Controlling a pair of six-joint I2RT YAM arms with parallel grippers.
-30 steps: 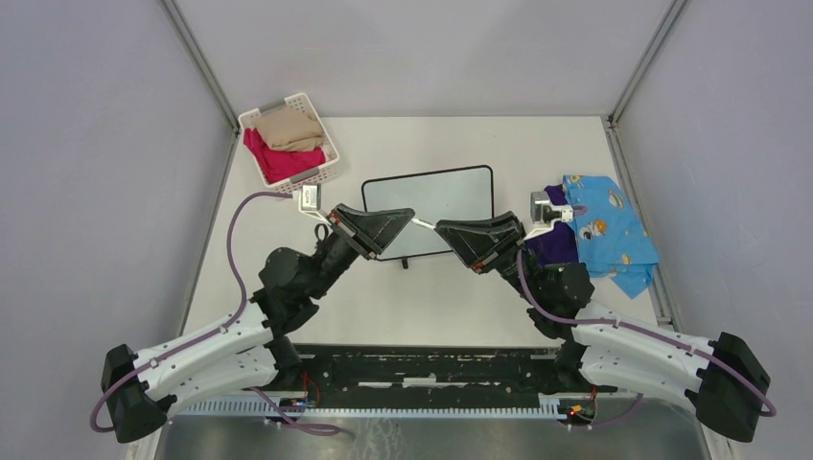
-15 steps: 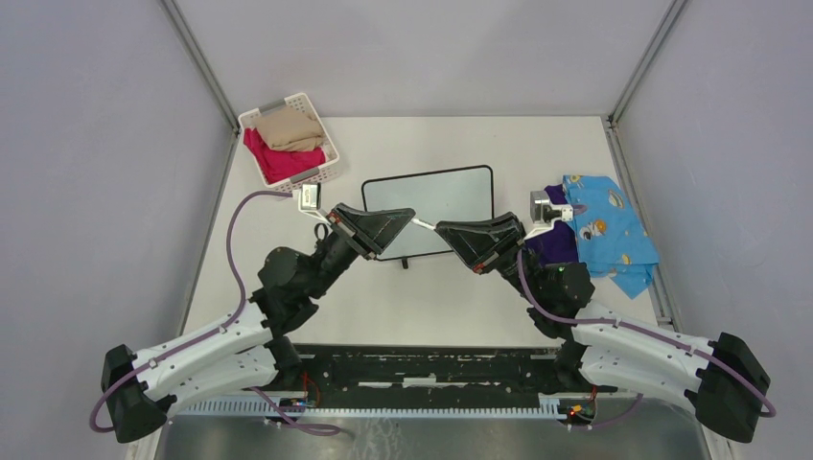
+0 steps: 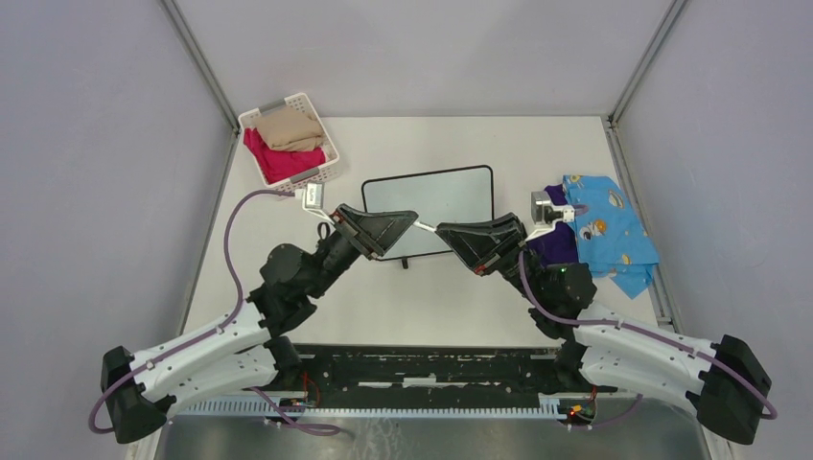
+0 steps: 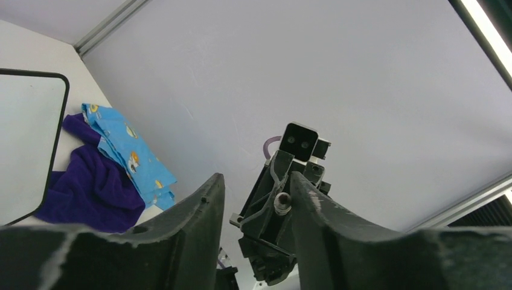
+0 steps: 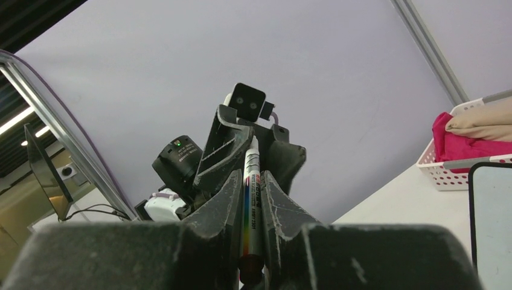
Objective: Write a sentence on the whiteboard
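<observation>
The whiteboard [image 3: 431, 196] lies flat at mid-table, blank, with a black frame; its edge shows in the left wrist view [image 4: 24, 139] and in the right wrist view [image 5: 492, 217]. My right gripper [image 3: 443, 230] is shut on a white marker [image 5: 251, 193] with a rainbow stripe. It holds the marker above the board's near edge, pointing at my left gripper [image 3: 410, 218]. The left gripper's jaws stand open. The marker's tip [image 4: 281, 203] sits at the gap between them, close to the right finger. The marker bridges both grippers in the top view [image 3: 427, 225].
A white slatted basket [image 3: 331, 158] with pink and tan cloth stands at the back left. A blue patterned cloth [image 3: 609, 230] on a purple cloth [image 3: 546, 244] lies right of the board, close behind my right wrist.
My left gripper has opened its jaws. The right gripper and marker have hardly moved.
</observation>
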